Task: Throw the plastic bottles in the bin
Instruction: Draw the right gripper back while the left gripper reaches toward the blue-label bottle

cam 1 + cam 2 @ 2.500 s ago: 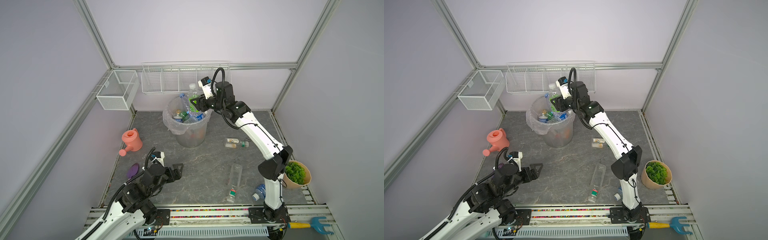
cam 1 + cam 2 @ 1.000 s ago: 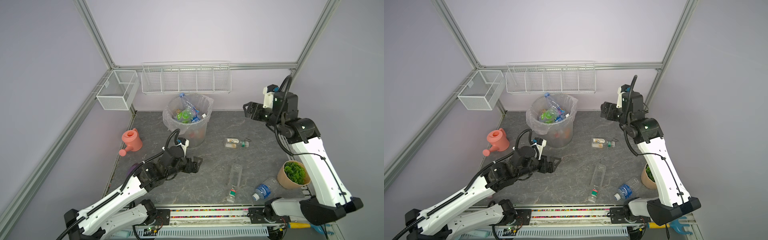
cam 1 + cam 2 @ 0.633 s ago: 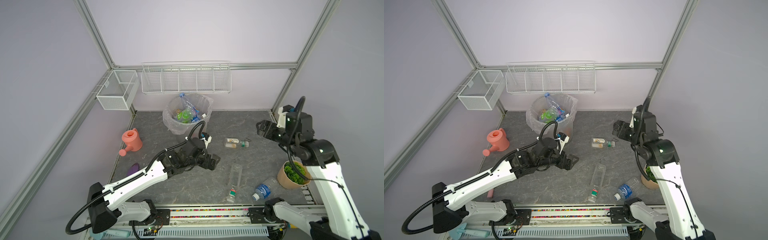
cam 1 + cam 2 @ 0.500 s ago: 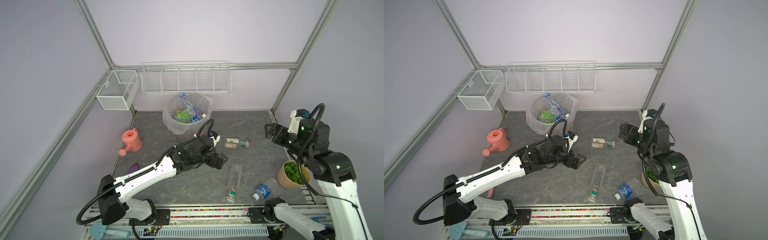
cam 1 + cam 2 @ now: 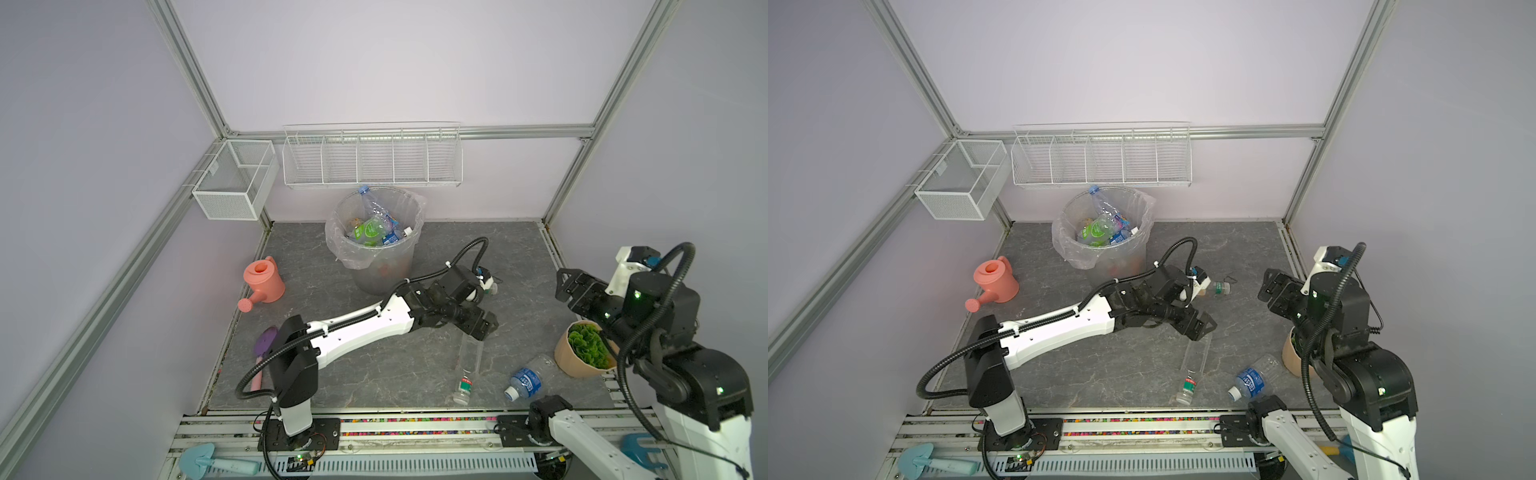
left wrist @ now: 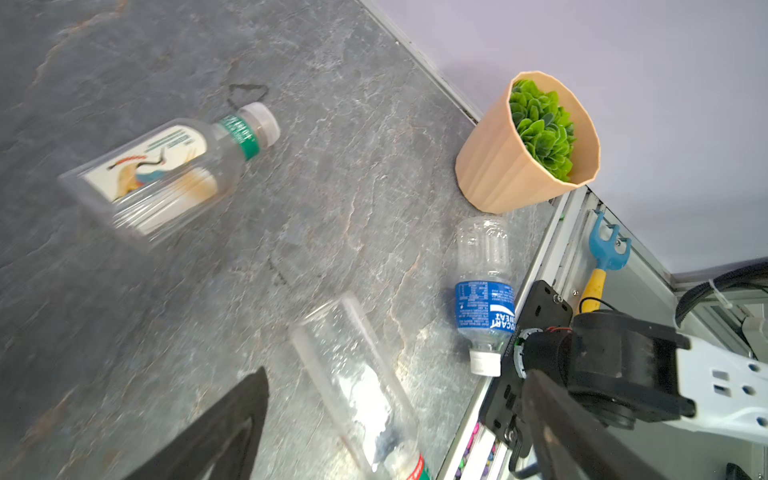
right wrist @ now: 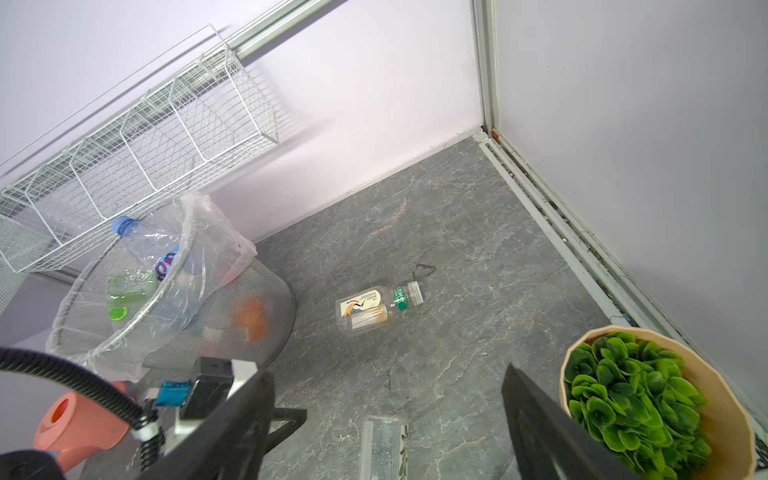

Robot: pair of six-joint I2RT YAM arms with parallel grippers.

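Note:
The grey bin (image 5: 384, 274) (image 5: 1117, 266) (image 7: 232, 328) stands at the back with several plastic bottles inside. Three plastic bottles lie on the floor. A tall clear bottle (image 5: 469, 361) (image 5: 1195, 361) (image 6: 357, 386) lies under my open left gripper (image 5: 482, 326) (image 5: 1198, 326) (image 6: 397, 374), between its spread fingers, with nothing gripped. A blue-labelled bottle (image 5: 527, 378) (image 6: 484, 291) lies front right. A small green-banded bottle (image 5: 1219, 287) (image 6: 166, 170) (image 7: 378, 307) lies beside the left wrist. My right gripper (image 5: 571, 286) (image 5: 1273, 286) (image 7: 386, 382) hangs open and empty at the right.
A pink watering can (image 5: 264, 284) sits at the left, with a purple trowel (image 5: 264, 340) in front of it. A potted plant (image 5: 586, 349) (image 7: 648, 399) stands under the right arm. White wire baskets (image 5: 372, 158) hang on the back wall. The front rail (image 5: 415, 419) edges the floor.
My left arm has reached from the front left across the floor to the tall clear bottle. My right arm has swung back from the bin to the right side, open.

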